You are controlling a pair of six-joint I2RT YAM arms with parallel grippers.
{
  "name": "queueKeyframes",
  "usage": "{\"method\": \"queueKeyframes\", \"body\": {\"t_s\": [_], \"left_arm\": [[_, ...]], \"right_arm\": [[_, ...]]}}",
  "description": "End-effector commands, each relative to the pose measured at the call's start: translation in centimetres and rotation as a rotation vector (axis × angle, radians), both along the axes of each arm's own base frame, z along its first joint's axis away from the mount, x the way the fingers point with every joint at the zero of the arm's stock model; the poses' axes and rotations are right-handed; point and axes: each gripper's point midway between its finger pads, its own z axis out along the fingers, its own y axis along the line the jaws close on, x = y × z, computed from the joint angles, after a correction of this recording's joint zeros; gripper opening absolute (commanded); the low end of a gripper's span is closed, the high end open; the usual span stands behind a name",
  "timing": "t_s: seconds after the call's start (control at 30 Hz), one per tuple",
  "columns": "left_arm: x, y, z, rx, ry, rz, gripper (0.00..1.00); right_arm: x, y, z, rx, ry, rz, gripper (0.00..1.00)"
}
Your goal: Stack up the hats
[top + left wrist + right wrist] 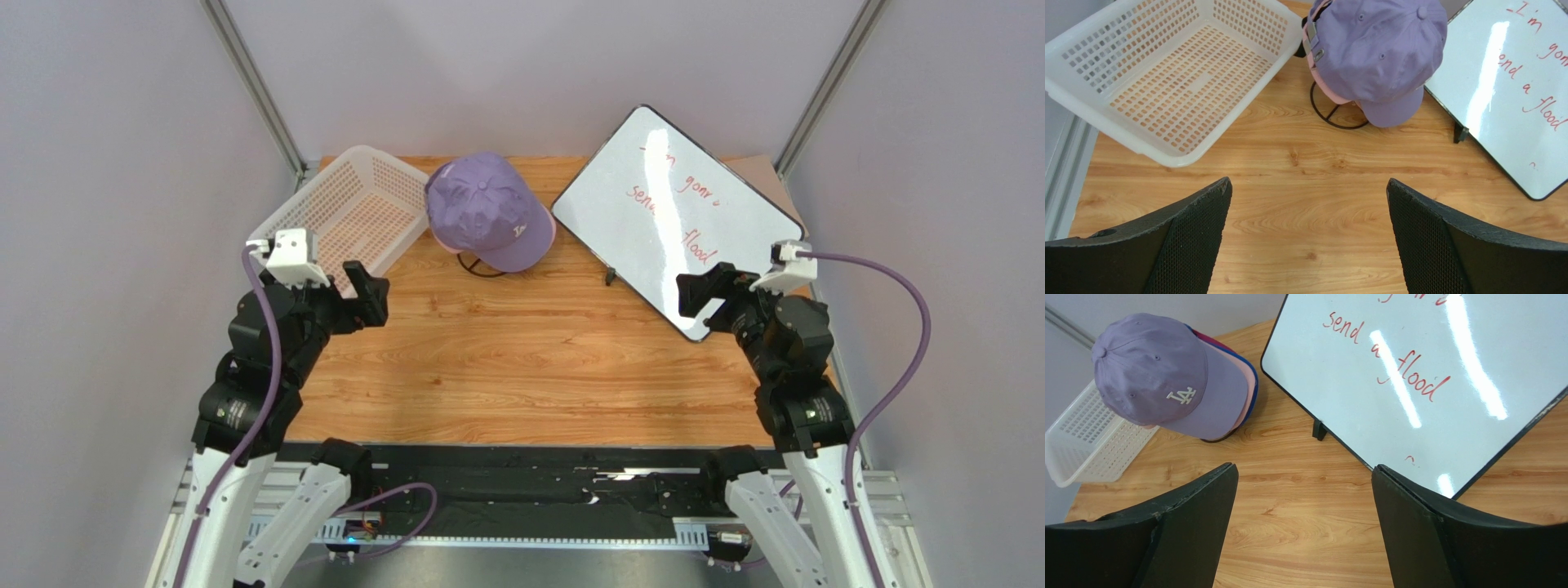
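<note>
A lavender cap (pixel 488 208) sits on top of a pile of hats at the back middle of the table; it also shows in the left wrist view (pixel 1379 52) and the right wrist view (pixel 1158 373). Beneath it I see edges of a light pink cap (pixel 1240 401), a royal blue one (pixel 1254 386) and a magenta one (pixel 1206 338). The black cap is hidden. A black wire stand (pixel 1333 116) shows under the pile. My left gripper (pixel 366 294) is open and empty near the basket. My right gripper (pixel 702 298) is open and empty in front of the whiteboard.
A white mesh basket (pixel 331 202) stands at the back left, beside the hats. A whiteboard (pixel 675 214) with red writing leans at the back right on a small foot (pixel 608 277). Metal frame posts rise at both back corners.
</note>
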Motion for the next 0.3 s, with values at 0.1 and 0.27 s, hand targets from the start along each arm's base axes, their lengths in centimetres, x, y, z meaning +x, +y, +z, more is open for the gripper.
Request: {"method": "queueKeyframes", "body": {"t_s": [0.1,0.27], "left_arm": [[-0.12,0.68,-2.11,0.059,0.045,0.016,1.00],[-0.05,0.36,-2.34,0.057,0.049,-0.001,1.00]], "right_arm": [[-0.35,-2.14,-0.47,-0.044,-0.015,-0.103,0.87],[-0.55,-2.43,-0.34,-0.050,-0.019,-0.115,0.87]]}}
